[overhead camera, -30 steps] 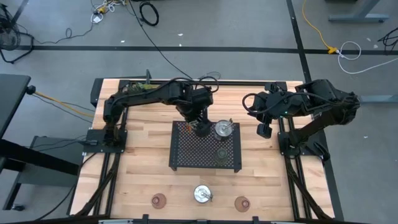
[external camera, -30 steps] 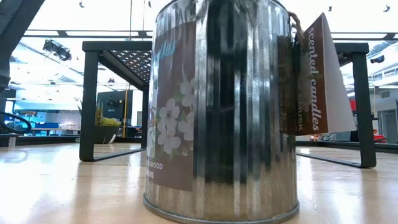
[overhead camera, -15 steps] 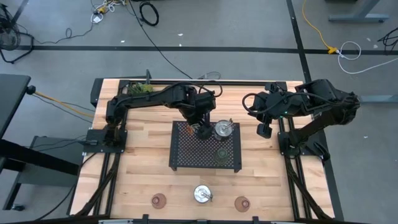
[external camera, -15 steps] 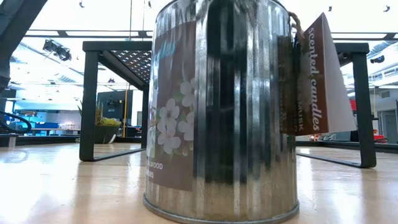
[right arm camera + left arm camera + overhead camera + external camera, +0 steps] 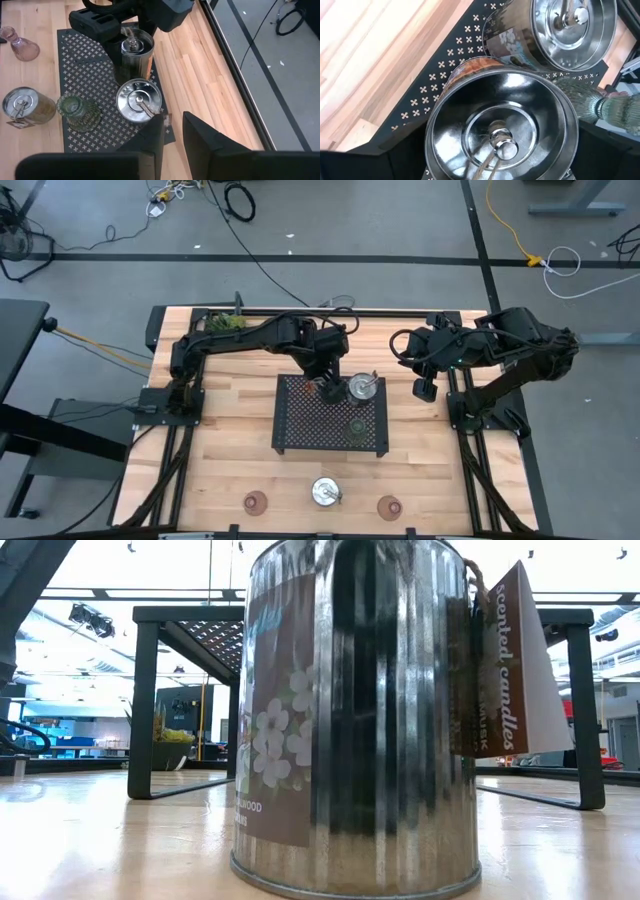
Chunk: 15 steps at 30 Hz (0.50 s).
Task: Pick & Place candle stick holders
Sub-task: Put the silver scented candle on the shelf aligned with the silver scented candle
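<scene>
A: Where's the left gripper (image 5: 325, 387)?

B: Over the far-left part of the black mesh tray (image 5: 300, 430), reaching in from the table's far-left. It's open at a silver tin (image 5: 502, 132), not holding it; right wrist cam shows that tin (image 5: 136, 50) upright on the mesh under the arm. Jaws wide open, not gripping the tin; the fingertips themselves are hidden.

A: Other holders?

B: 2nd silver tin (image 5: 360, 388) sits on the tray just beside the first one, nearly touching per left wrist cam (image 5: 570, 30). Green glass holder (image 5: 357, 426) also on the tray, nearer the front edge, right side. 3rd silver tin (image 5: 323, 492) is on the bare wood table (image 5: 220, 450) near the front edge, centre; it fills the low cam (image 5: 350, 720), w/ a "scented candles" tag (image 5: 505, 670) hanging off it. Two reddish glass holders on the wood flank it: one left (image 5: 256, 502), one right (image 5: 388, 506).

A: Right arm?

B: Right gripper (image 5: 424, 388) parked off the tray's right side, well apart from it. Fingers slightly apart, holding nothing.
</scene>
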Each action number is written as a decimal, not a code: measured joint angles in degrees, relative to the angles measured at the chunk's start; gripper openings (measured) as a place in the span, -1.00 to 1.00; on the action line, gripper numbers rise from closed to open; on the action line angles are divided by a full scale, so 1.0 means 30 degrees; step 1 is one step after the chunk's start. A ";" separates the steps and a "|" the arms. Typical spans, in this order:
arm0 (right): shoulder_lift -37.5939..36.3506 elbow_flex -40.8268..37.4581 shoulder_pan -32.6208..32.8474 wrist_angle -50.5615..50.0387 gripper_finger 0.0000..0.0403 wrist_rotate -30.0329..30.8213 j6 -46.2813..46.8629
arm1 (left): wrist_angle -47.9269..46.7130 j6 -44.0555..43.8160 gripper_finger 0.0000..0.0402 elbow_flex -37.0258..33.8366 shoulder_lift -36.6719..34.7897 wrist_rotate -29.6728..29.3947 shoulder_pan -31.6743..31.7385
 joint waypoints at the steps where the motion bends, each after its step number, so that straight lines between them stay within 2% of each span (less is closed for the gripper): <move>1: 0.0000 0.0000 0.0001 0.0000 -0.64 0.0000 0.0000 | -0.0013 0.0000 0.93 0.0000 0.0000 0.0006 0.0000; 6: 0.0000 0.0000 -0.0004 0.0000 -0.64 0.0000 0.0000 | -0.0034 -0.0018 0.85 0.0000 -0.0007 0.0286 0.0007; 11: 0.0000 0.0000 -0.0006 0.0000 -0.64 0.0000 0.0007 | -0.0034 -0.0015 0.95 0.0000 -0.0007 0.0443 0.0000; 15: 0.0000 0.0000 0.0001 0.0000 -0.64 0.0000 0.0007 | -0.0042 -0.0010 0.93 0.0000 -0.0015 0.0436 0.0007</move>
